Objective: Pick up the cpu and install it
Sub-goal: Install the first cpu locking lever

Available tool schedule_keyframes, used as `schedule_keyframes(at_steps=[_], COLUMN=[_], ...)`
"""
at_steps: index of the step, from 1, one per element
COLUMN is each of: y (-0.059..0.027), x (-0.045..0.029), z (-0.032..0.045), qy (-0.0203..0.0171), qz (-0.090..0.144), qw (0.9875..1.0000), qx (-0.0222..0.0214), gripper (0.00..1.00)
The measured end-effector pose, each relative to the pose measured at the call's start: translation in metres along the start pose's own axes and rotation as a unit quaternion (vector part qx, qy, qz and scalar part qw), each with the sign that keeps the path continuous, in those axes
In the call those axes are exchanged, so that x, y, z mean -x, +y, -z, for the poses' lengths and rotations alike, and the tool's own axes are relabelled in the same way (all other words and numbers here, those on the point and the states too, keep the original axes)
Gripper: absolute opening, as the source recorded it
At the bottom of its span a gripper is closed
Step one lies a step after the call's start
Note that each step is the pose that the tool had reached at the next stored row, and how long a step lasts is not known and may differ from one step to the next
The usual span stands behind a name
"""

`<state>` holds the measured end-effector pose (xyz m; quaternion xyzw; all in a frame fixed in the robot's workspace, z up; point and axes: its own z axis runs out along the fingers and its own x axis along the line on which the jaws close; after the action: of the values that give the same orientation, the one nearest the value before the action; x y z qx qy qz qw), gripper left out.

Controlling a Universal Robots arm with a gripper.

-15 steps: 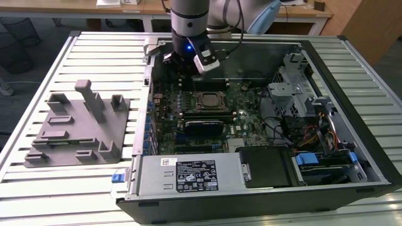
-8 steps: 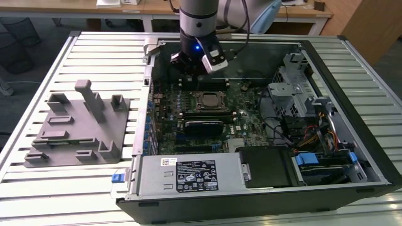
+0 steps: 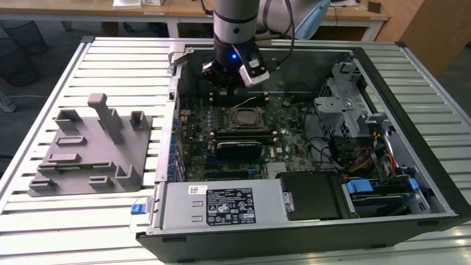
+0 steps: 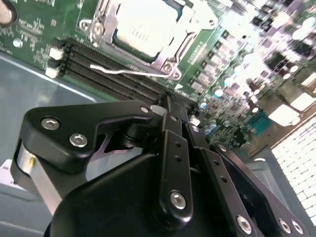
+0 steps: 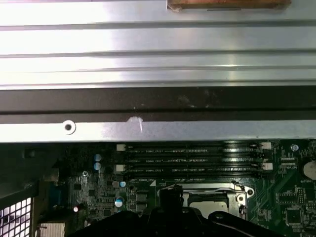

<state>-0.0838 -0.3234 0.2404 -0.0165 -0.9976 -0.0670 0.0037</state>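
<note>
Clearly the open case [image 3: 412,127] dominates, the tray [image 3: 88,154] lying at its nine o'clock in the exterior view. Within, the cpu [image 4: 143,24] sits in the socket [image 3: 246,117], frame around it. The gripper [image 4: 165,106] hangs just off the socket's twelve o'clock edge, fingers pressed together, empty. Fingertips are partly hidden.

End effector [image 4: 165,106]: fingertips hidden behind its own black linkage in the second wrist view; grip state unreadable.
Cpu [image 4: 143,22]: top cut off by the picture's edge; socket frame covers its borders.
Motherboard [image 4: 276,54]: far components blurred and washed out.
Computer case [image 3: 412,221]: near corner cropped in the exterior view.
</note>
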Motion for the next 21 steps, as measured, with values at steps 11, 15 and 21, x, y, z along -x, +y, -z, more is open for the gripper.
schedule_keyframes(at_steps=[11,15,21], y=[-0.0007,-0.0008,-0.0009], x=[0.0000,0.0003,0.0104], z=[-0.0010,-0.0015,-0.0046], qy=[0.0004,0.0003,0.0007], qz=[0.000,0.000,0.003], qw=[0.9999,0.9999,0.9999], qx=[0.0101,0.0103,0.0102], gripper=[0.11,0.11,0.11])
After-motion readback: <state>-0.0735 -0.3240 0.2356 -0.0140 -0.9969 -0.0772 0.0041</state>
